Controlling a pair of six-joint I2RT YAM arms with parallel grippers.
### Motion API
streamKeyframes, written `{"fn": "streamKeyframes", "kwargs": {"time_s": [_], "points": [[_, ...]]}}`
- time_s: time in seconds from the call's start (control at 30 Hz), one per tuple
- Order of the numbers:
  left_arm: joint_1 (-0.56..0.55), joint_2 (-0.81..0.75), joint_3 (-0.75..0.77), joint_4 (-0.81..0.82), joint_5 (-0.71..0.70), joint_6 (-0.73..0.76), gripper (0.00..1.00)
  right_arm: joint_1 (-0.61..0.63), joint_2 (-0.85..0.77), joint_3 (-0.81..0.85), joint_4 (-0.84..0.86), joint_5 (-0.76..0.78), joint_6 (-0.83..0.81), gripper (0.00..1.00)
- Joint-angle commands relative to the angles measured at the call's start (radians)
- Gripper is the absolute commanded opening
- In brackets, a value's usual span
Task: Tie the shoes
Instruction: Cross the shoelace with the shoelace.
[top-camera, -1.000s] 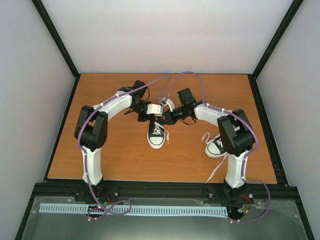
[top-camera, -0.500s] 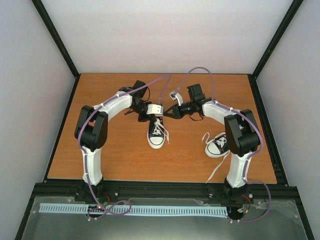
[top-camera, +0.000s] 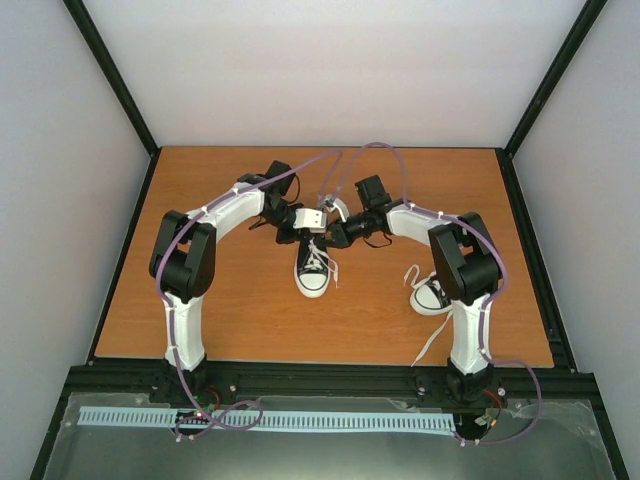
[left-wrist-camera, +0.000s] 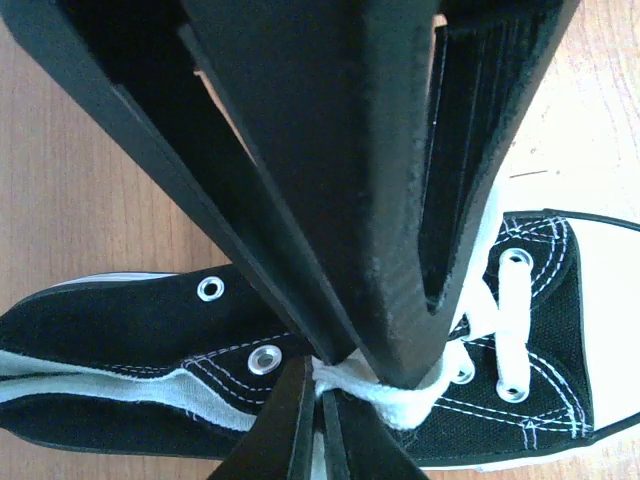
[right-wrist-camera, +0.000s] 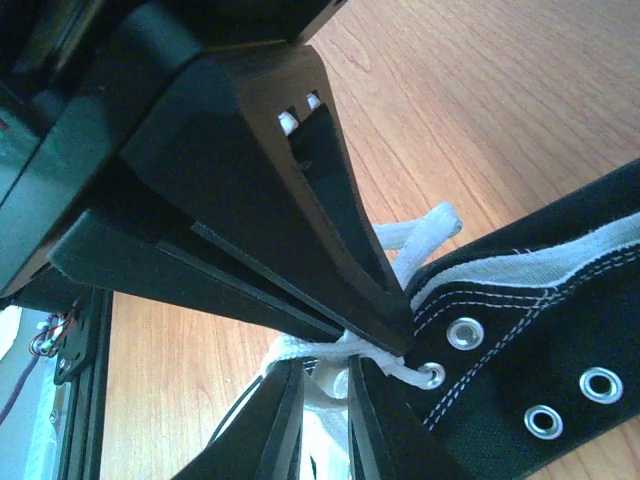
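Note:
One black sneaker (top-camera: 313, 272) with a white toe cap lies in the middle of the table, toe toward the arms. My left gripper (top-camera: 309, 221) and right gripper (top-camera: 331, 226) meet over its top eyelets. In the left wrist view my left gripper (left-wrist-camera: 375, 365) is shut on a white lace (left-wrist-camera: 425, 395) above the shoe (left-wrist-camera: 120, 320). In the right wrist view my right gripper (right-wrist-camera: 385, 345) is shut on a white lace (right-wrist-camera: 300, 350) by the top eyelet of the shoe (right-wrist-camera: 560, 330). The second sneaker (top-camera: 428, 296) lies to the right, partly hidden behind my right arm.
The second sneaker's long white lace (top-camera: 432, 345) trails over the wooden table (top-camera: 230, 310) toward the front edge. Black frame posts and white walls close in the table on three sides.
Half a second ago my right gripper had swung back and to the right, away from the shoe. It is now back at the shoe's top eyelets. My left arm has not moved.

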Motion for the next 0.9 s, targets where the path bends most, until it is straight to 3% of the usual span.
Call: {"fn": "streamKeyframes", "kwargs": {"time_s": [0.0,0.47,0.77,0.87], "points": [[0.002,0.015,0.022,-0.005,0.016,0.0,0.01,0.01,0.024,0.032,-0.005,-0.037,-0.034,0.14],[0.002,0.016,0.023,-0.011,0.021,-0.002,0.01,0.033,0.026,0.037,0.014,0.046,-0.014,0.22],[0.003,0.008,0.023,-0.021,0.009,0.002,0.01,0.031,-0.015,0.007,0.029,0.12,-0.012,0.03],[0.007,0.006,0.023,-0.026,-0.008,0.009,0.16,0.021,-0.044,-0.012,0.032,0.126,-0.012,0.03]]}}
